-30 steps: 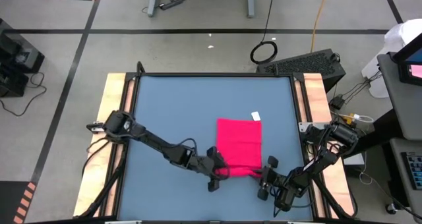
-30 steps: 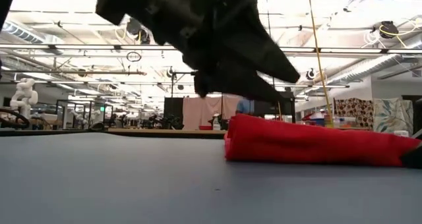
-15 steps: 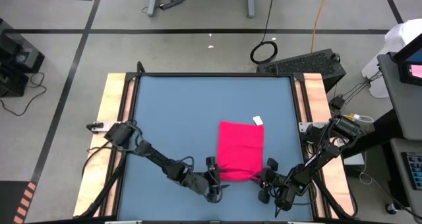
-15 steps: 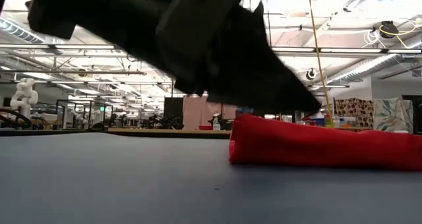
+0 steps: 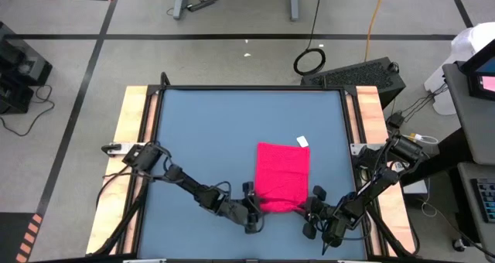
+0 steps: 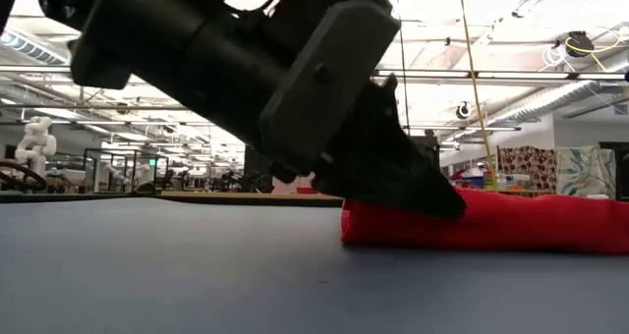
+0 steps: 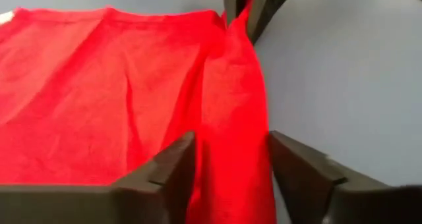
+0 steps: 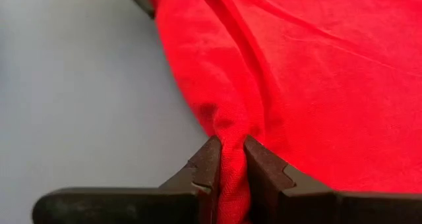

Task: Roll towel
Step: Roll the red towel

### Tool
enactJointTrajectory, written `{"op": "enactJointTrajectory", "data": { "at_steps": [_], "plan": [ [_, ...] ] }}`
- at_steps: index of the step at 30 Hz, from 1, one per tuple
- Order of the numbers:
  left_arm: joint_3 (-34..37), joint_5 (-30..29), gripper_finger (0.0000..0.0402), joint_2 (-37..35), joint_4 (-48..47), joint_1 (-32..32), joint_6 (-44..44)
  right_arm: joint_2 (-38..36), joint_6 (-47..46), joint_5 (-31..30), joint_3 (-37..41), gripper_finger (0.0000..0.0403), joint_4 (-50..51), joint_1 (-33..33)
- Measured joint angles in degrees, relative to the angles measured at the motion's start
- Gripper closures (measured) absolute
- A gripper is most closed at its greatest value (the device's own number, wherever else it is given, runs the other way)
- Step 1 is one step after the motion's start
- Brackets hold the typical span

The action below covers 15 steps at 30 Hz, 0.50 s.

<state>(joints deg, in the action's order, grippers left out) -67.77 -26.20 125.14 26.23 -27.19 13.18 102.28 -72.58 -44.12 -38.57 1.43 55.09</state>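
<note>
The towel [image 5: 283, 176] lay flat on the blue table [image 5: 209, 131], toward its right near side, its small white tag [image 5: 302, 141] at the far edge and its near edge bunched into a low fold. The right gripper [image 8: 229, 159] was pinched tight on that fold at the near right corner. The left gripper [image 7: 231, 159] sat at the near left corner, its fingers spread to either side of the fold, cloth between them. Beyond the table stretched a grey floor with cables and a large workshop hall under bright ceiling lights.
</note>
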Motion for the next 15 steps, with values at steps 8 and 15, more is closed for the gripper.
{"op": "enactJointTrajectory", "data": {
  "at_steps": [8,15],
  "plan": [
    [-0.1,7.3,0.038,-0.1,-5.8,3.2,9.8,-1.0,3.4,1.5,0.0,0.0345,0.1,0.0],
    [-0.1,18.3,0.0366,-0.6,-5.5,5.4,22.3,-8.1,24.5,2.2,0.0,0.0261,2.1,2.3]
  ]
}}
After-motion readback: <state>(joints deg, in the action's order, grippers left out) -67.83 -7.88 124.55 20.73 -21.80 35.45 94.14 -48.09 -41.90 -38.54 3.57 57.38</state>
